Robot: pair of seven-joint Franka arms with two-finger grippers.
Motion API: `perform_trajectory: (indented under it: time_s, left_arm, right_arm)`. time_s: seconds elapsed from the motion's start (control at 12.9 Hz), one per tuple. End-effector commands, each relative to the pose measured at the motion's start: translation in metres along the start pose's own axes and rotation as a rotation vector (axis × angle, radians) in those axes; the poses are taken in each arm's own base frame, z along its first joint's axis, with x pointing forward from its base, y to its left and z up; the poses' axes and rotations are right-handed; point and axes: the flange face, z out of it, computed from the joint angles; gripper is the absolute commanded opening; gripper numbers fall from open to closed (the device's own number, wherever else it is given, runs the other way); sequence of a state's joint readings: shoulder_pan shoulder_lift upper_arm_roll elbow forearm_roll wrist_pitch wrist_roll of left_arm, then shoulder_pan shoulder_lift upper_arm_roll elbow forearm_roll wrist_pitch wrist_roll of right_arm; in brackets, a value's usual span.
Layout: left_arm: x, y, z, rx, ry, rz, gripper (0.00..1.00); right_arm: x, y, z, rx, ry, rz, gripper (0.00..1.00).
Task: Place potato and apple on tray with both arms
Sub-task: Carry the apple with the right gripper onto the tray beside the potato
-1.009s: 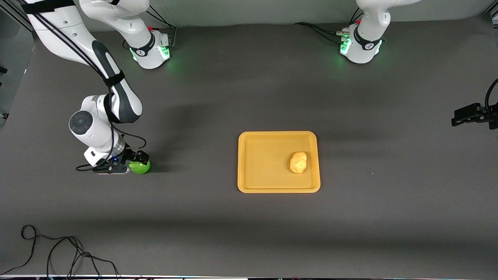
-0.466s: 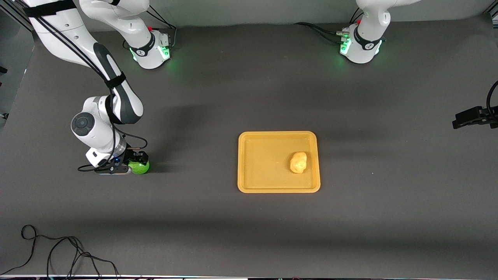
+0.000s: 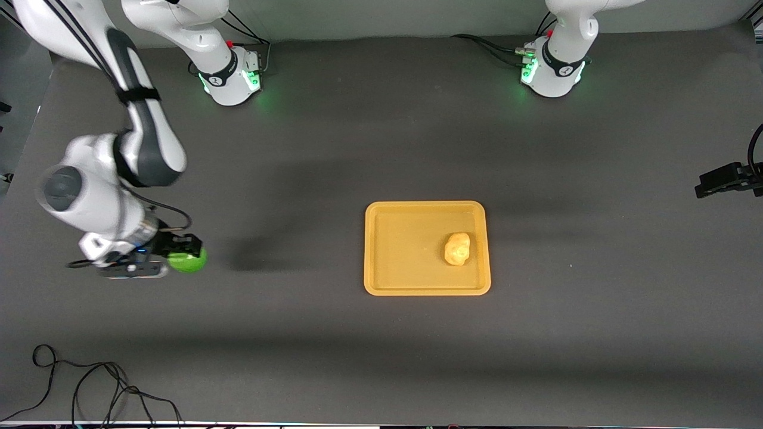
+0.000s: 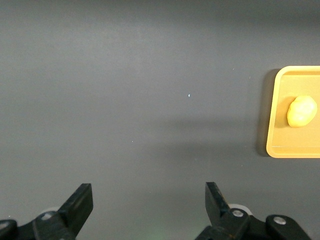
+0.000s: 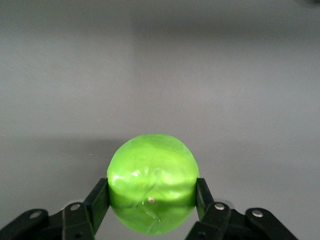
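The green apple (image 3: 189, 261) is held between the fingers of my right gripper (image 3: 182, 255), up in the air over bare table toward the right arm's end; its shadow lies on the mat beside it. In the right wrist view the apple (image 5: 152, 180) fills the gap of the shut right gripper (image 5: 152, 194). The yellow-tan potato (image 3: 457, 248) lies on the orange-yellow tray (image 3: 405, 280) at mid-table. My left gripper (image 4: 148, 192) is open and empty, high over bare table, and shows at the edge of the front view (image 3: 709, 182). Its wrist view shows the tray (image 4: 280, 145) and the potato (image 4: 301, 111).
A loose black cable (image 3: 89, 387) lies on the mat near the front camera at the right arm's end. The two arm bases (image 3: 232, 77) (image 3: 551, 71) stand along the table edge farthest from the front camera.
My right gripper has lifted the apple off the table and carried it a little toward the right arm's end. The left gripper has barely moved. Tray and potato are unchanged.
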State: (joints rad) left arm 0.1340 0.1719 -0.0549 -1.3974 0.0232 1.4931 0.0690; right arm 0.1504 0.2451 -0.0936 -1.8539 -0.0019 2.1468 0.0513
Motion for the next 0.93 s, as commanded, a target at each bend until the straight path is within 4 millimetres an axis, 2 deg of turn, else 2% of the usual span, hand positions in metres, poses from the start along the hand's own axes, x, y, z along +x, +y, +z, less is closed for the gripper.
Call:
perform_trajectory:
  time_s: [0.0,0.23,0.31,0.47,0.54,0.7,0.85]
  left_arm:
    - [0.001,0.002,-0.006,0.003,0.024,-0.003,1.00]
    - [-0.001,-0.002,-0.008,0.004,0.027,-0.006,1.00]
    - [-0.002,-0.001,-0.010,0.006,0.030,-0.004,1.00]
    - [-0.002,-0.005,-0.015,0.007,0.040,-0.009,1.00]
    - [-0.002,-0.005,-0.015,0.010,0.040,-0.010,1.00]
    - [-0.002,-0.006,-0.015,0.015,0.040,-0.010,1.00]
    - [-0.002,-0.006,-0.015,0.016,0.038,-0.010,1.00]
  right_arm:
    - [0.026,-0.045,-0.063,0.008,0.030,-0.068,0.31]
    - [0.035,-0.135,-0.095,0.014,0.037,-0.046,0.31]
    - [0.033,-0.177,-0.100,0.017,0.046,-0.037,0.31]
    - [0.023,-0.268,-0.095,0.020,0.059,-0.024,0.31]
    - [0.020,-0.307,-0.087,0.026,0.066,0.030,0.29]
    - [0.000,-0.390,-0.064,0.033,0.081,0.083,0.26]
    - [-0.017,-0.445,-0.040,0.043,0.086,0.127,0.25]
